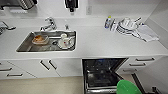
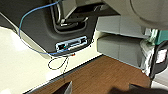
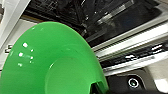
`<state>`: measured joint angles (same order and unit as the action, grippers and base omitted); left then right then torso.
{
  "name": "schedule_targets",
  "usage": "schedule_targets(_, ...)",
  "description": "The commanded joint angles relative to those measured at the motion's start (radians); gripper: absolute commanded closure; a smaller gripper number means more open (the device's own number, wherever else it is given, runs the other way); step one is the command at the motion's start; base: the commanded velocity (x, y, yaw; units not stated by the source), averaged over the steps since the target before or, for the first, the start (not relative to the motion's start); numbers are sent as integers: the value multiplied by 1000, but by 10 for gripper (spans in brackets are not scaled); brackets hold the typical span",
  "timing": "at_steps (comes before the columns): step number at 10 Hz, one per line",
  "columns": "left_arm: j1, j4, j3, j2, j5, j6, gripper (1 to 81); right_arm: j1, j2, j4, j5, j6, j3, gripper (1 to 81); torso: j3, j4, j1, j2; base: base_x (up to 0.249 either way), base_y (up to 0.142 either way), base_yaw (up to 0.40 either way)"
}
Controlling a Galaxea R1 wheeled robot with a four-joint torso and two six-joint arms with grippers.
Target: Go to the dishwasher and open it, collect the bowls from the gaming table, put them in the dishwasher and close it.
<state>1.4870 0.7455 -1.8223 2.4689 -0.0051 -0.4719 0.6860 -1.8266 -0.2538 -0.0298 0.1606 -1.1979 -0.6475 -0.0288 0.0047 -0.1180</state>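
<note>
Open dishwasher (image 1: 101, 75) with a green bowl (image 1: 128, 88) in front of it

The dishwasher is seen built in under the white worktop, between white cabinet fronts, and its door is let down, so the dark interior with the wire racks is shown. In the right wrist view the racks and the pale metal edges of the open dishwasher (image 3: 105, 22) are seen close behind the bowl. The green bowl is round, of shiny plastic, and in the head view it is placed at the lower edge, over the right part of the open door. In the right wrist view the bowl (image 3: 50, 62) is shown large and tilted, with its hollow side turned to the camera. A touch of blue is noticed deep in the upper rack; what it is cannot be told.
</note>
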Motion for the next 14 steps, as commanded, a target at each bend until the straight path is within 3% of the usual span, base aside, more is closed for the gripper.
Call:
schedule_targets(1, 134, 61, -153, 73, -166, 1, 10, -209, -123, -41, -196, 98, -44, 811, 0, 0, 0, 0, 0, 0, 0)
schedule_targets(3, 192, 67, -321, 155, -232, -1, 10, -252, -236, -41, -236, 123, -126, 811, 0, 0, 0, 0, 0, 0, 0)
schedule_targets(6, 256, 74, -487, 257, -291, -1, 10, -282, -436, -42, -294, 146, -337, 811, 0, 0, 0, 0, 0, 0, 0)
schedule_targets(8, 296, 80, -575, 317, -292, 4, 10, -302, -522, -45, -306, 166, -452, 811, 0, 0, 0, 0, 0, 0, 0)
schedule_targets(11, 327, 109, -696, 406, -292, 4, 10, -378, -607, -45, -308, 204, -543, 811, 0, 0, 0, 0, 0, 0, 0)
schedule_targets(14, 330, 120, -732, 438, -291, 4, 10, -446, -639, -48, -309, 230, -589, 811, 0, 0, 0, 0, 0, 0, 0)
